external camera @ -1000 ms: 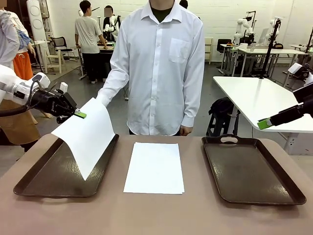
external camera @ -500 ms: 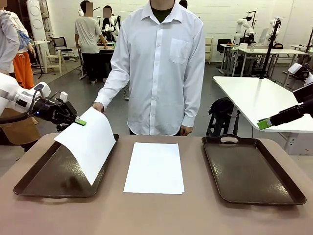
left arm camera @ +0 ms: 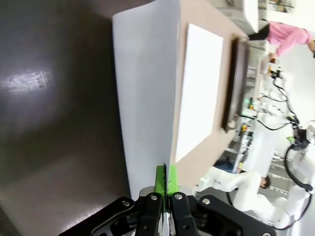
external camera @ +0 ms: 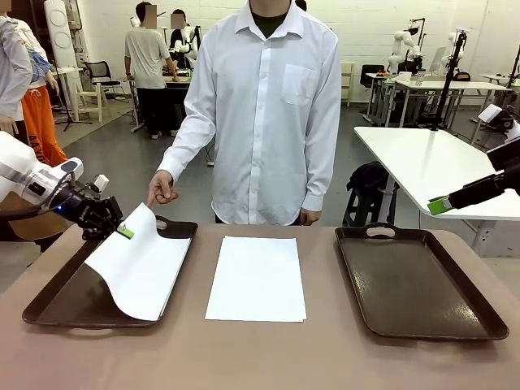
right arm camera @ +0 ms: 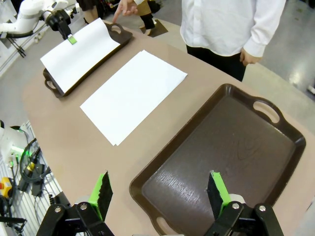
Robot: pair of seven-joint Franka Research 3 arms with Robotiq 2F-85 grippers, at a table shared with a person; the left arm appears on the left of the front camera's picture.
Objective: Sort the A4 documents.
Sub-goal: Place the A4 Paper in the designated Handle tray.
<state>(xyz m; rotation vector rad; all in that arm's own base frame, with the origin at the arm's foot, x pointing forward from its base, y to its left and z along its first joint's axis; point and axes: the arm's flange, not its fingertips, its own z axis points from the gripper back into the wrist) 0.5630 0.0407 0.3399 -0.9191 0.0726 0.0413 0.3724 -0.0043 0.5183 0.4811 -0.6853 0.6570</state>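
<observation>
Two A4 documents, two trays, left fingers pinching one sheet

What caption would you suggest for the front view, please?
Left tool pinches an A4 sheet curving down into the left tray; another sheet lies between it and the right tray.

The front camera faces across the table from its near edge. Left wrist hugs the left tray, right sits higher. All see the middle A4 document.
</observation>
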